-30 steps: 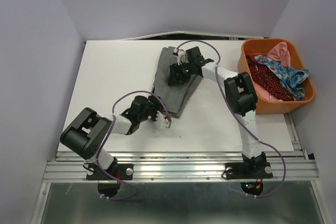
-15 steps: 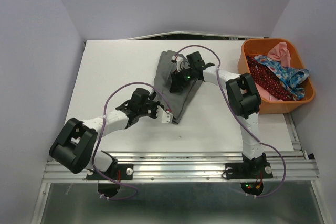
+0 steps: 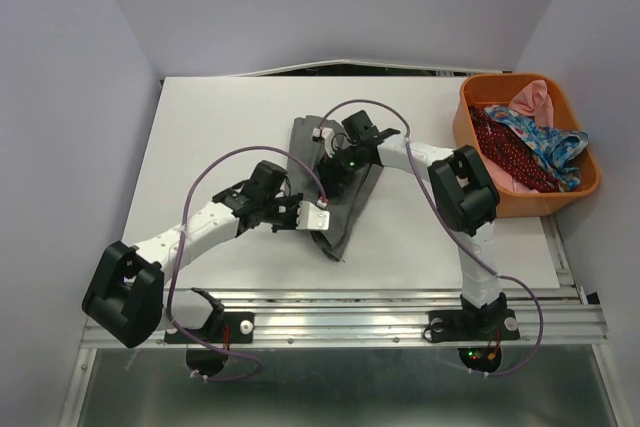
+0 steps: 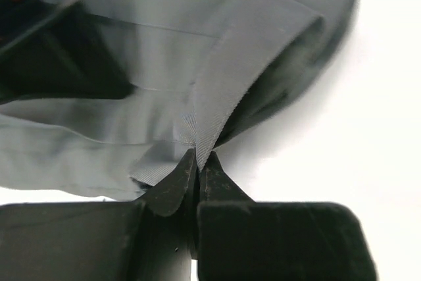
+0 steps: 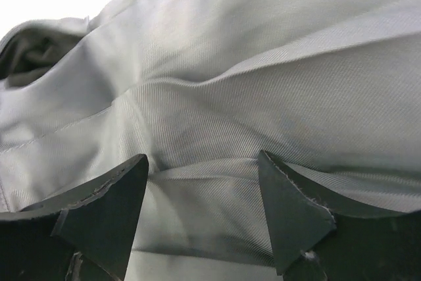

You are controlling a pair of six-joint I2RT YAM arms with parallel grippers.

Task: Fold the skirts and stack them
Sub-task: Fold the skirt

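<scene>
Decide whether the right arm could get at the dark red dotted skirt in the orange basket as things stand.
Probably yes. The right hand is open over the grey skirt, gripping nothing. The orange basket sits open-topped beside that arm, and the dark red dotted skirt lies uncovered at its left.

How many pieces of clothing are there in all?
4: a grey skirt on the table, plus a red skirt, a blue skirt and a pink cloth in the basket. More may lie hidden underneath.

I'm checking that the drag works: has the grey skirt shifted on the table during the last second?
Yes. The grey skirt has slid toward the near edge of the table, away from its far edge, pinched by the left tool.
</scene>
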